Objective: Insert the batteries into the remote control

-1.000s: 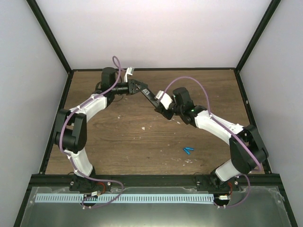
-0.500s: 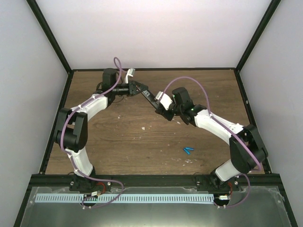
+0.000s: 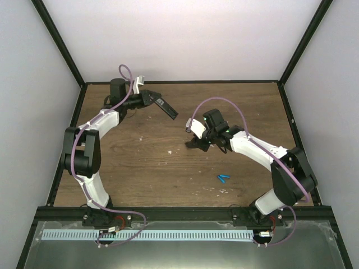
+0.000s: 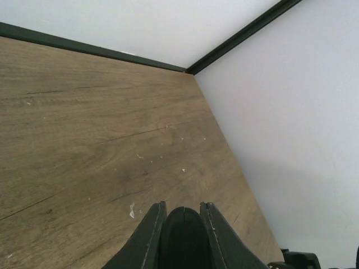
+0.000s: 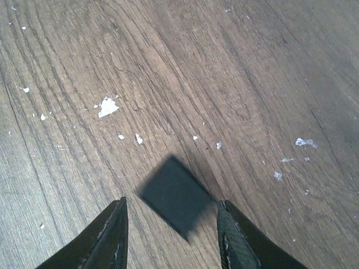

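Shows left hand clamped on slim black remote control near far counter edge; right hand fingers apart, mid-counter; blue cylindrical batteries on open woodgrain.

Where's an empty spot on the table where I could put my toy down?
Mostly bare wood lies in the front middle, between the left arm and the batteries, and in the far right corner of the table. It's crowded around the right gripper, with a small black piece by its fingers.
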Controlling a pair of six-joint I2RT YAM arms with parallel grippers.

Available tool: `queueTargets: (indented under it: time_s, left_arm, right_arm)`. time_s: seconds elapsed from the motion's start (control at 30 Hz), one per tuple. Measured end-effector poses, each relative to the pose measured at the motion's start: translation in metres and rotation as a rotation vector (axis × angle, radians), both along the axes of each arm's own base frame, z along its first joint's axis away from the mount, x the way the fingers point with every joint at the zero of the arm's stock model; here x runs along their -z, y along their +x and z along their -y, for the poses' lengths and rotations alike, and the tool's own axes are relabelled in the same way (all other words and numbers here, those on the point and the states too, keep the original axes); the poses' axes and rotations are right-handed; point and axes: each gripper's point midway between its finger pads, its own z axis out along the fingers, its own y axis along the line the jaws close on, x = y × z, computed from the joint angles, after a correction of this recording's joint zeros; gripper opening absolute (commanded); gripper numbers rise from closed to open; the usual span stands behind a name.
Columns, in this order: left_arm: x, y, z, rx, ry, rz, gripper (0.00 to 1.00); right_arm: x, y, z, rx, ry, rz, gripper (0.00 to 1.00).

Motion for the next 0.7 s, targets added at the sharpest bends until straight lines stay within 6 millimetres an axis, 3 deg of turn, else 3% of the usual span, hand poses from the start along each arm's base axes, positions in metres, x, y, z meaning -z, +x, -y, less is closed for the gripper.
queueTargets:
  time_s: [0.27, 0.33, 0.5, 0.7]
  left_arm:
    - [0.004, 0.002, -0.001, -0.013, 0.016, 0.01, 0.0]
    - [0.007, 0.002, -0.003, -0.017, 0.018, 0.004, 0.0]
    - [0.019, 0.003, -0.017, -0.043, 0.022, -0.023, 0.0]
    - [0.024, 0.005, -0.037, -0.083, 0.024, -0.037, 0.0]
  right_arm:
    - [0.009, -0.001, 0.007, 0.018, -0.038, -0.011, 0.36]
    - [0.017, -0.003, 0.01, 0.025, -0.052, -0.028, 0.41]
    - [0.03, -0.012, 0.013, 0.034, -0.058, -0.078, 0.52]
    - [0.04, -0.015, 0.007, 0.004, -0.046, -0.11, 0.54]
